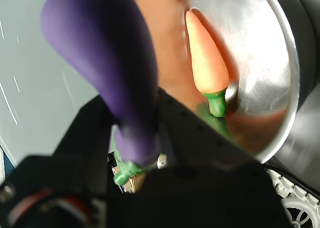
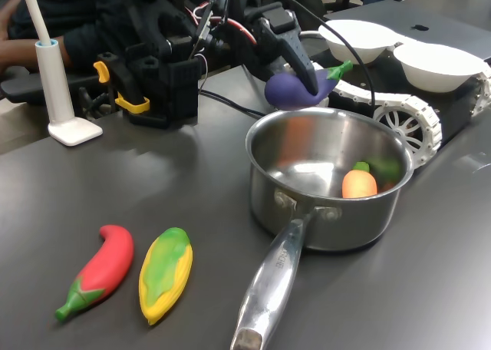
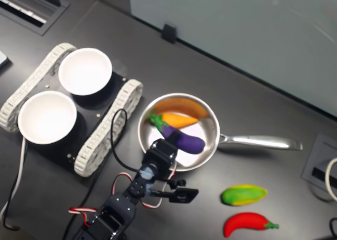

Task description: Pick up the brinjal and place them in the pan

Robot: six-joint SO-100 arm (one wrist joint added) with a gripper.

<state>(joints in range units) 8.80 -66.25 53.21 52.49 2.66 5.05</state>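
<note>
My gripper [image 2: 307, 77] is shut on the brinjal [image 2: 295, 89], a glossy purple toy with a green stem cap, gripping it near the stem end [image 1: 132, 148]. It hangs in the air over the pan [image 2: 261, 146], near the rim on the arm's side. In the second exterior view the brinjal [image 3: 187, 141] shows over the pan's [image 3: 210, 127] inside, with the gripper [image 3: 171, 140] at the rim. The steel pan [image 1: 260, 53] holds an orange carrot toy [image 2: 359, 183] lying on its bottom. The pan's long handle [image 3: 258, 141] points away from the arm.
A red chilli toy [image 2: 103, 269] and a yellow-green corn toy [image 2: 165, 272] lie on the dark table beside the handle. A tracked vehicle [image 2: 399, 112] carrying two white bowls [image 3: 85, 70] [image 3: 46, 116] stands by the pan. A white stand [image 2: 65, 127] and a person's arm [image 2: 15, 51] are behind.
</note>
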